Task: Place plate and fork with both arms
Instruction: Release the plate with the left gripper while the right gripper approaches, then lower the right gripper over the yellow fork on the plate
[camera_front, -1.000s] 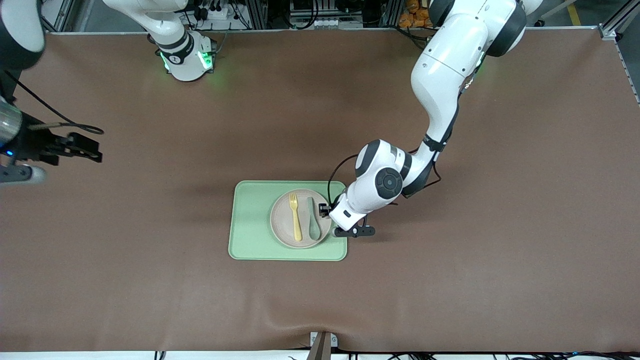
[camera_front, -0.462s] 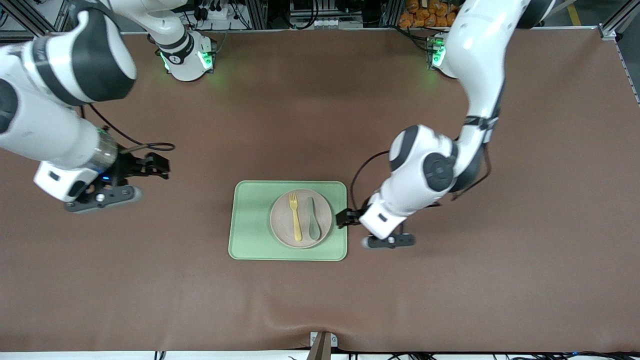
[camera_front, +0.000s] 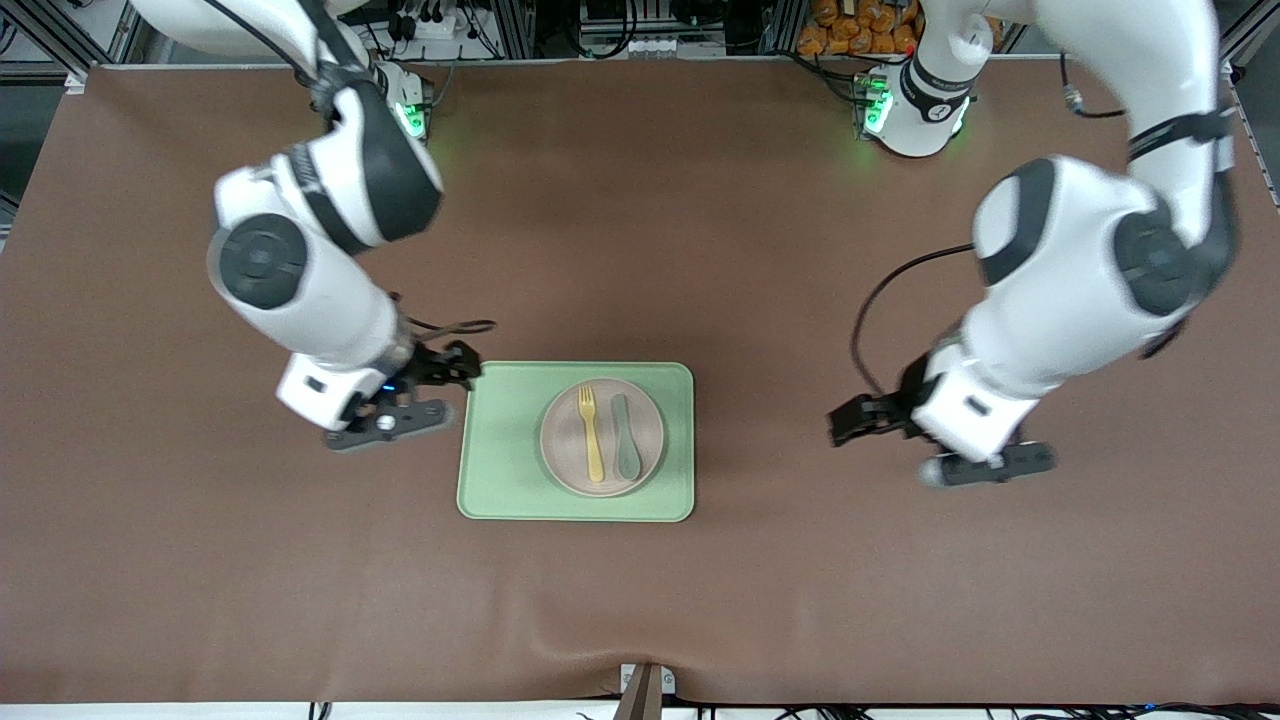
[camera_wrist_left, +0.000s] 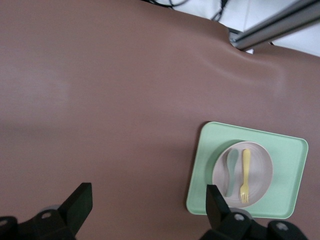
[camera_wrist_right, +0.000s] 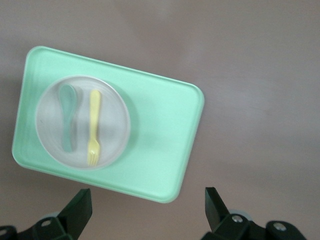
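Left pincer (camera_front: 862, 418) apart from plate (camera_front: 602, 437).

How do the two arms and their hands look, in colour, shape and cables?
Both arms are white rounded segments with dark grey joint caps and green lights at the bases. The left hand and right hand are black, each with two flat fingers. A thin black cable loops along each wrist.

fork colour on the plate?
Yellow. The fork lies on the beige-pink plate; clearest in the front view.
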